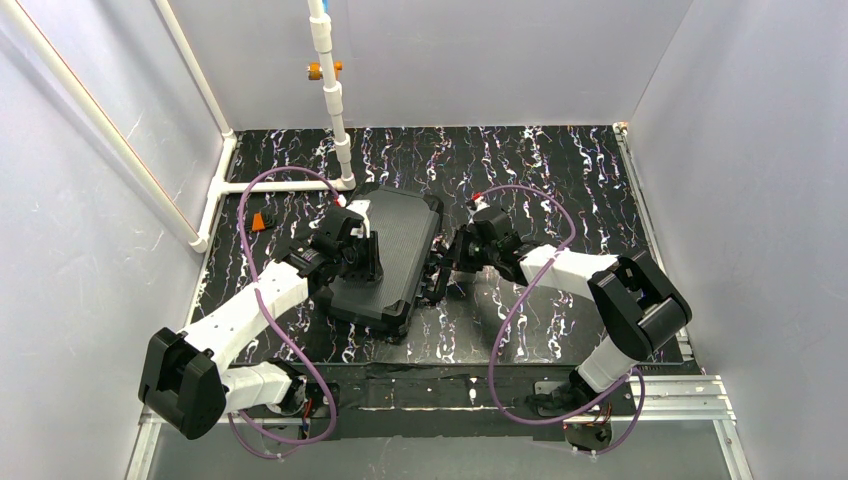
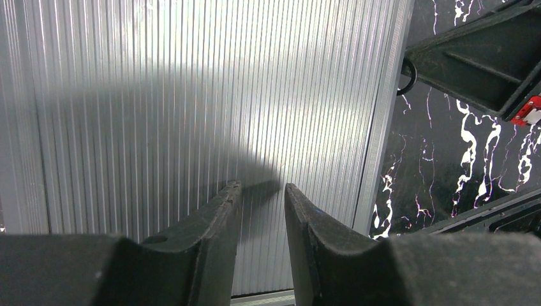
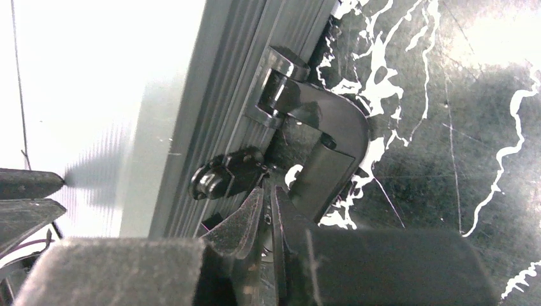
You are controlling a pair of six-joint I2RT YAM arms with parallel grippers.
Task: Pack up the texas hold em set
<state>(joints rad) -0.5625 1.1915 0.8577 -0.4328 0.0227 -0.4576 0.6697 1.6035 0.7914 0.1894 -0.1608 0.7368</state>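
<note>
A black ribbed case (image 1: 395,255) lies shut, slightly askew, in the middle of the marbled black table (image 1: 560,180), so whatever it holds is hidden. The left gripper (image 2: 263,191) rests over the lid with a narrow gap between its fingers and nothing in it. The right gripper (image 3: 266,194) sits at the case's right edge, tips pinched almost together just beside a small latch (image 3: 226,175) and the handle (image 3: 332,137). Glare whitens the lid in both wrist views.

Black ribbed case (image 1: 395,250), white-veined black table (image 1: 560,170)
</note>
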